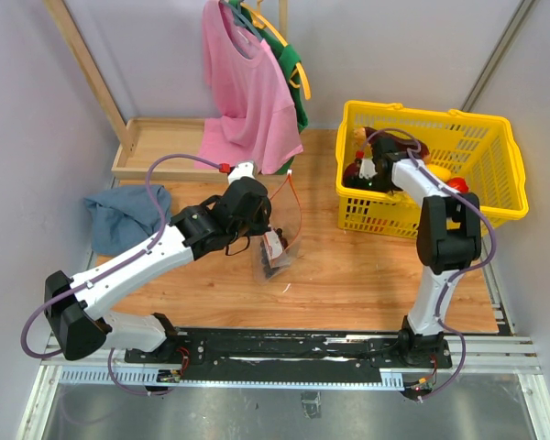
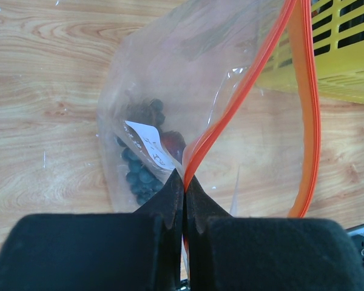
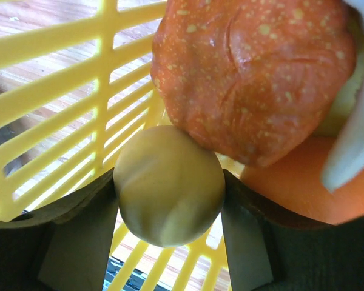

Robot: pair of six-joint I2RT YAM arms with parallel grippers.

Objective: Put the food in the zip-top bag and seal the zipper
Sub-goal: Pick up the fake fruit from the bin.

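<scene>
The clear zip-top bag (image 2: 170,91) hangs above the wooden table, holding dark berries (image 2: 142,170) and a white label (image 2: 150,145). Its red zipper (image 2: 306,109) gapes open in a loop. My left gripper (image 2: 184,182) is shut on the bag's zipper edge; in the top view it (image 1: 268,240) is at the table's middle, with the bag (image 1: 280,252) below it. My right gripper (image 3: 170,212) is inside the yellow mesh basket (image 1: 481,147), shut on a round pale yellow food piece (image 3: 168,185). An orange speckled food piece (image 3: 255,73) touches it from above.
A pink shirt (image 1: 247,87) hangs at the back over a wooden tray (image 1: 151,147). A blue cloth (image 1: 124,220) lies at the left. The basket stands at the right, close to the bag, with several more food pieces in it.
</scene>
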